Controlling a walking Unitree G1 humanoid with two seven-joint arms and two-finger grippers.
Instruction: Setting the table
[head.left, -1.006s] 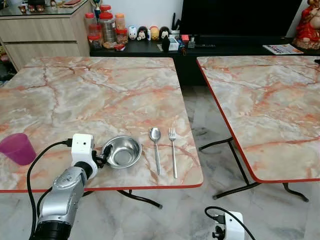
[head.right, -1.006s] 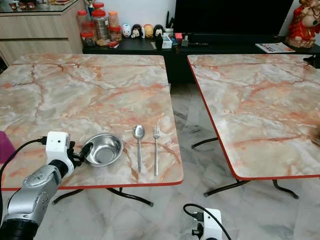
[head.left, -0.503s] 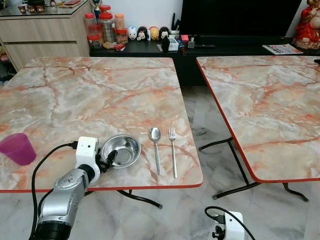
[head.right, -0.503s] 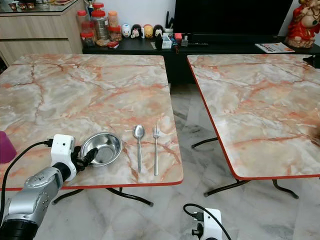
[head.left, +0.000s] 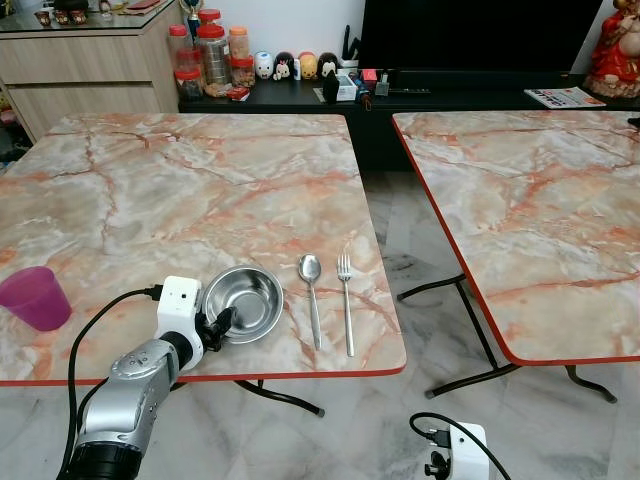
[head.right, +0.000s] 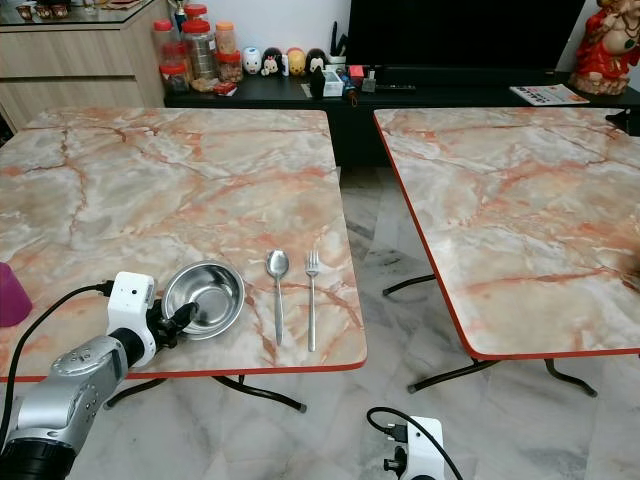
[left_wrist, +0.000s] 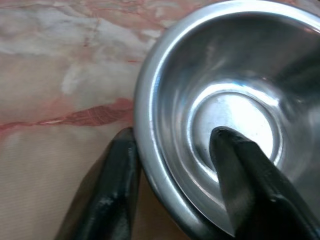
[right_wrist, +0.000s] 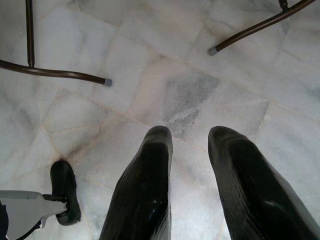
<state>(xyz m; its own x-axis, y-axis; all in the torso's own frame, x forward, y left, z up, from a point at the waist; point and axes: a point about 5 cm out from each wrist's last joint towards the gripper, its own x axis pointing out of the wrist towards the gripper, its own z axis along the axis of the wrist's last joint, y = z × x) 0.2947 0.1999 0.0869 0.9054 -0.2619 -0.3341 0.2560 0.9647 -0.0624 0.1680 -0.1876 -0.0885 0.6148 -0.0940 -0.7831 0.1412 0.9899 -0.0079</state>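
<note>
The left gripper (left_wrist: 175, 150) grasps the steel bowl (head.left: 243, 302) by its rim: one black finger (left_wrist: 112, 185) presses the outer wall, the other (left_wrist: 245, 175) reaches down inside toward the shiny bottom. The bowl holds nothing besides that finger. It sits on the marble-patterned tabletop (head.left: 190, 190) near the front edge, directly ahead of the fingers.

Beyond the bowl, on the side away from the fingers, a spoon (head.left: 311, 285) lies flat, and just past it a fork (head.left: 346, 300), the two side by side and parallel, neither touching the bowl. Well off to the other side of the gripper stands a purple cup (head.left: 35, 297), upright near the tabletop's edge; what it holds cannot be told.

The right gripper (right_wrist: 190, 150) hangs low over the pale tiled floor (right_wrist: 190, 65), its fingers spread apart and holding nothing, with dark table legs (right_wrist: 50, 72) further out ahead of them. A second tabletop (head.left: 540, 210) stands apart across a gap. At the back, jars (head.left: 210, 50) with red lids stand on a dark cabinet.
</note>
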